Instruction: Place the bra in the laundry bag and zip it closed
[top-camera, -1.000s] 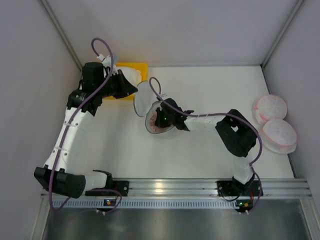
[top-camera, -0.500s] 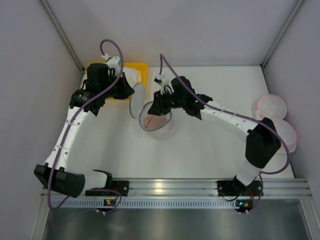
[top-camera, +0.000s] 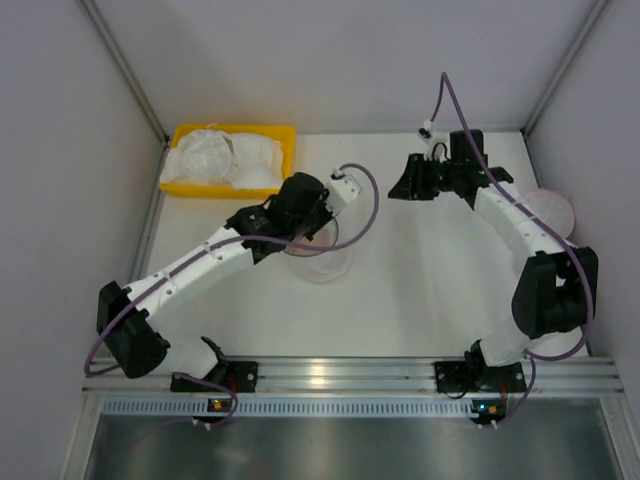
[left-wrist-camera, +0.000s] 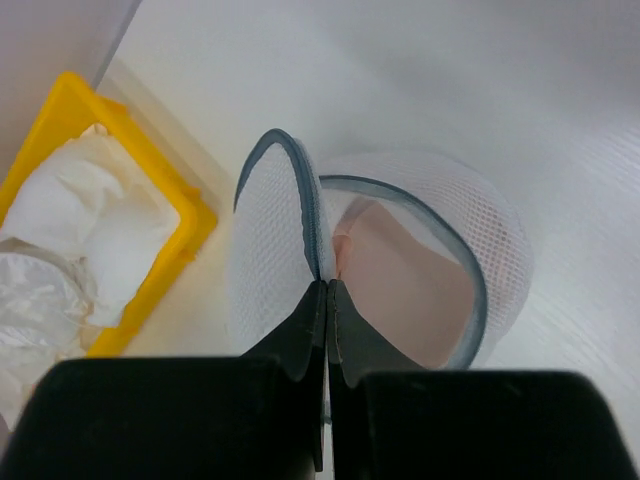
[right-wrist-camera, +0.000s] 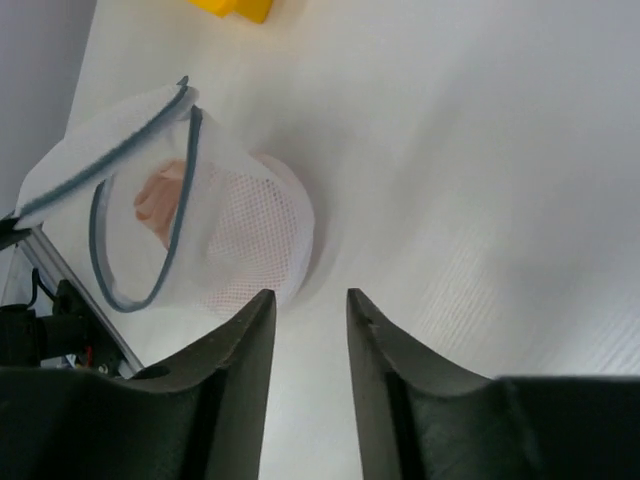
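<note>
1. The white table (top-camera: 420, 290) carries everything.
2. The laundry bag (left-wrist-camera: 480, 230) sits open on it, with its grey-rimmed flap lifted upright.
3. The bra (left-wrist-camera: 400, 290) lies inside the laundry bag, pink showing through the mouth.
4. My left gripper (left-wrist-camera: 327, 290) is pinched tight on the zipper rim.
5. My right gripper (right-wrist-camera: 308, 300) hangs well apart, jaws narrowly parted, holding nothing.

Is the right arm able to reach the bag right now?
Probably yes: the right tool is open and empty, nothing lies between it and the bag, and the left tool only pinches the rim.
</note>
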